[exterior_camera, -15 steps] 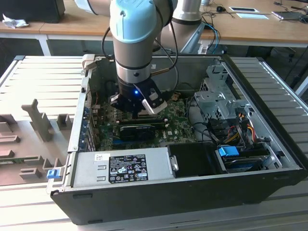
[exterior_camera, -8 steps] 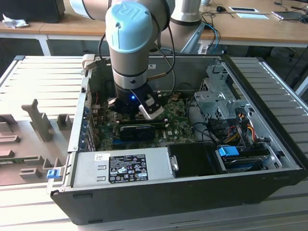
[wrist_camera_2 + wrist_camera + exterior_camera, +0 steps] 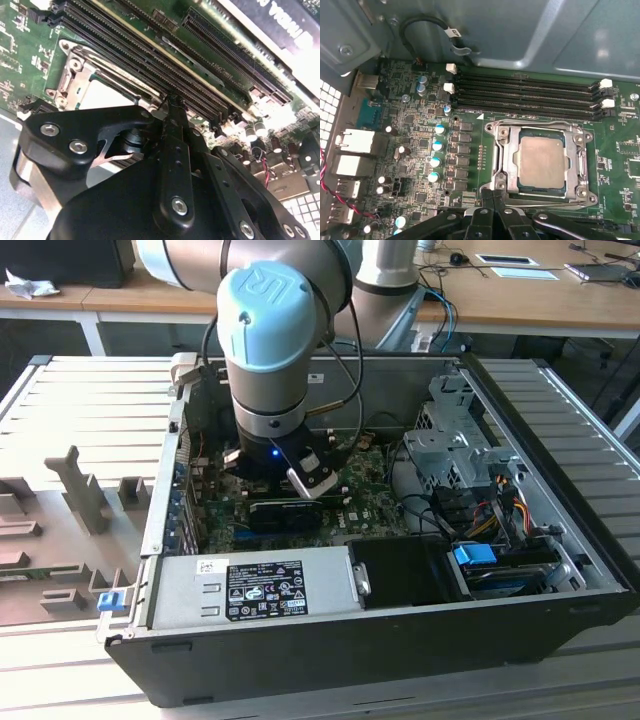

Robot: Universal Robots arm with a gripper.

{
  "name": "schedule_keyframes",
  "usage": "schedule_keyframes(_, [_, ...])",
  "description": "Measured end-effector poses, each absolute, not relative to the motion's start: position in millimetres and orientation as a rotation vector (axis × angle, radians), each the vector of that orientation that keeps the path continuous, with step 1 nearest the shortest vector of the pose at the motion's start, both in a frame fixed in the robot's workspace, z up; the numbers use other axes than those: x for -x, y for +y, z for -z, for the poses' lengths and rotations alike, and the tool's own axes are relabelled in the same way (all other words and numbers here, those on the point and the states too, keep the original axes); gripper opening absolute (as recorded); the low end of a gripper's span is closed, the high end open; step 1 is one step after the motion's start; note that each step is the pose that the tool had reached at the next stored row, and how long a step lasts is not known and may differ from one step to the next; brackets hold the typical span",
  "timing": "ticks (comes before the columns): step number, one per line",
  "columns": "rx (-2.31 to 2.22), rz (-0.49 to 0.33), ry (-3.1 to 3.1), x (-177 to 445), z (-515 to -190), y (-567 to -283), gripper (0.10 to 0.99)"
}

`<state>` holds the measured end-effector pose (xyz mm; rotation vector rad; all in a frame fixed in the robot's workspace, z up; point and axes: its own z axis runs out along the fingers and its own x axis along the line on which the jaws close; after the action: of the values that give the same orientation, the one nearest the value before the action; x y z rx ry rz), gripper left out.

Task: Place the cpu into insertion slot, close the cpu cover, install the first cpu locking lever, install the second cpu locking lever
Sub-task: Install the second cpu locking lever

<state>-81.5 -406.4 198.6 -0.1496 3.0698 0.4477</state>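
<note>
- Nearest you in the first wrist view, the gripper [image 3: 493, 196] has its black fingertips pressed together, nothing visible between them, right at the near edge of the socket frame.
- Just past the tips, you see the cpu [image 3: 540, 162] lying flat in the insertion slot [image 3: 507, 165], pale metal top facing up.
- The cpu cover [image 3: 580, 167] lies flat around the chip, its window framing the top.
- Beyond the socket, four long black memory slots [image 3: 525, 95] run side by side across the green motherboard [image 3: 415, 125].
- In the exterior view, your arm [image 3: 270, 360] reaches down into the open computer case [image 3: 400, 640], power supply [image 3: 255, 585] at the front.
</note>
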Motion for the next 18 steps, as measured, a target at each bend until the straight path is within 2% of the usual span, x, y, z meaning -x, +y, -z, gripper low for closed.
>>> schedule_keyframes(4, [0.148, -0.500, 3.060, 82, -195, -408, 0.106])
schedule_keyframes(18, [0.148, -0.514, 3.057, 85, -203, -409, 0.106])
